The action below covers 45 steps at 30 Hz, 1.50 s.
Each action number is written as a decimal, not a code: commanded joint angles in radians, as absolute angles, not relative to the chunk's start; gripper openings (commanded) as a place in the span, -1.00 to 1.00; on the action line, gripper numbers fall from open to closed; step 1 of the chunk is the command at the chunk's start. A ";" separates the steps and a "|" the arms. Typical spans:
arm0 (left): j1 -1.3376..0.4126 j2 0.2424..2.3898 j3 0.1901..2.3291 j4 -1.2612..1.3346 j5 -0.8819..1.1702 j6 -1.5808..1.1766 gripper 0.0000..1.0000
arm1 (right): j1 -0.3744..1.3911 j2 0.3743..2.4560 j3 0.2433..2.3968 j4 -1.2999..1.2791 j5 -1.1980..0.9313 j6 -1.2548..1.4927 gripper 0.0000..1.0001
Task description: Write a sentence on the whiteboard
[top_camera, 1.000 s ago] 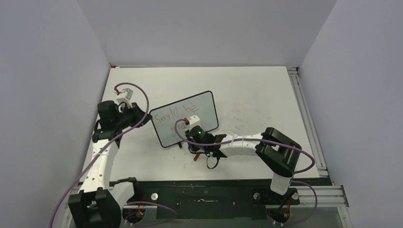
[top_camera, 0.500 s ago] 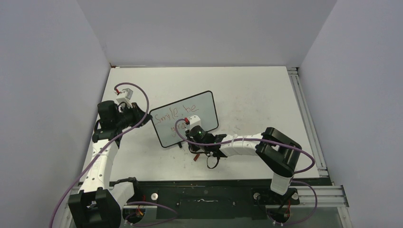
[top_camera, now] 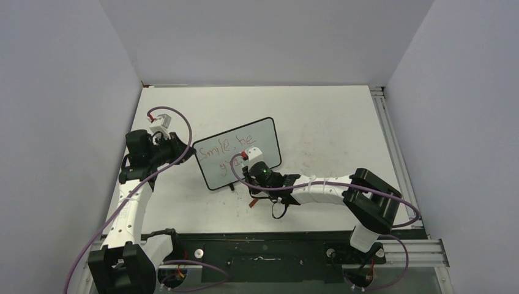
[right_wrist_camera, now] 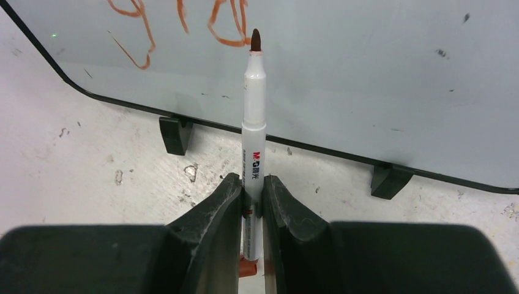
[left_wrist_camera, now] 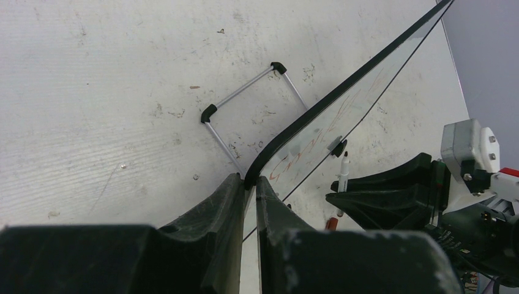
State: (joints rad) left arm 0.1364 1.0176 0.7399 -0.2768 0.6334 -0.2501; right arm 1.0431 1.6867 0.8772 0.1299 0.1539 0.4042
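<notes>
The whiteboard (top_camera: pixel 257 138) stands tilted at the table's middle, black-framed, on small black feet (right_wrist_camera: pixel 175 134). Red lettering, the sentence (top_camera: pixel 227 147), reads "Smile, be" with "gra" started below; the lower strokes show in the right wrist view (right_wrist_camera: pixel 183 18). My left gripper (left_wrist_camera: pixel 250 182) is shut on the whiteboard's left edge (left_wrist_camera: pixel 287 131). My right gripper (right_wrist_camera: pixel 251 188) is shut on a white marker (right_wrist_camera: pixel 253 116), uncapped, its red tip (right_wrist_camera: pixel 256 39) at the board's surface beside the last letter. In the top view the right gripper (top_camera: pixel 248 173) is in front of the board's lower edge.
A red marker cap (top_camera: pixel 251 204) lies on the table below the right wrist, also visible in the left wrist view (left_wrist_camera: pixel 331 223). The board's wire stand (left_wrist_camera: pixel 245 95) props it from behind. Grey walls close the back and sides. A metal rail (top_camera: pixel 392 147) runs along the right edge.
My right arm has shifted a little right along the board's lower line, and more of the second line of lettering shows. The left arm and board have not moved.
</notes>
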 commanded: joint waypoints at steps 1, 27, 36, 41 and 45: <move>0.118 1.015 0.752 -0.296 0.650 -0.245 -0.81 | 1.049 1.650 0.902 0.172 0.185 0.369 -0.89; 0.117 1.023 0.754 -0.295 0.653 -0.245 -0.81 | 1.016 1.754 0.976 0.136 0.156 0.379 -0.89; 0.117 1.023 0.755 -0.294 0.651 -0.244 -0.81 | 1.004 1.764 0.988 0.113 0.169 0.397 -0.89; 0.118 1.021 0.754 -0.294 0.651 -0.244 -0.81 | 0.990 1.758 0.979 0.103 0.173 0.408 -0.89; 0.117 1.020 0.755 -0.295 0.653 -0.245 -0.81 | 0.979 1.758 0.972 0.101 0.170 0.415 -0.89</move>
